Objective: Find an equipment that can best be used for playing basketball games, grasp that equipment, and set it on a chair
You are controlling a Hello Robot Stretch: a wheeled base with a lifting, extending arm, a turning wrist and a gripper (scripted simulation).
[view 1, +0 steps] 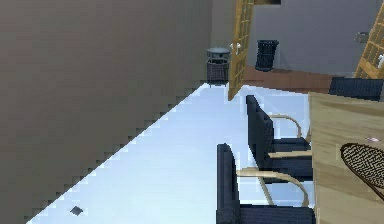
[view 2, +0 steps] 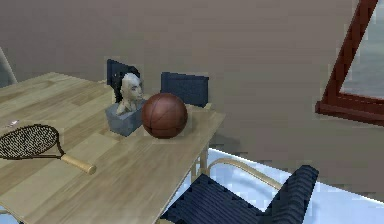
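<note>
A reddish-brown basketball (view 2: 164, 115) rests on a light wooden table (view 2: 120, 170) near its far right corner in the arm side view. A dark blue chair (view 2: 255, 195) with pale wooden armrests stands at the table's right end, low in that view. Two more dark chair backs (view 2: 185, 88) rise behind the table's far edge. In the forward view two dark blue chairs (view 1: 268, 130) line the table's (view 1: 345, 125) left side, the nearer chair (view 1: 250, 190) at the bottom.
A bust (view 2: 127, 95) on a grey base stands just left of the ball. A tennis racket (view 2: 35, 143) lies on the table's left part, its head also at the forward view's right edge (view 1: 365, 165). A dark bin (view 1: 218, 66) and an open door (view 1: 240, 45) stand far ahead. Pale floor lies open along the wall.
</note>
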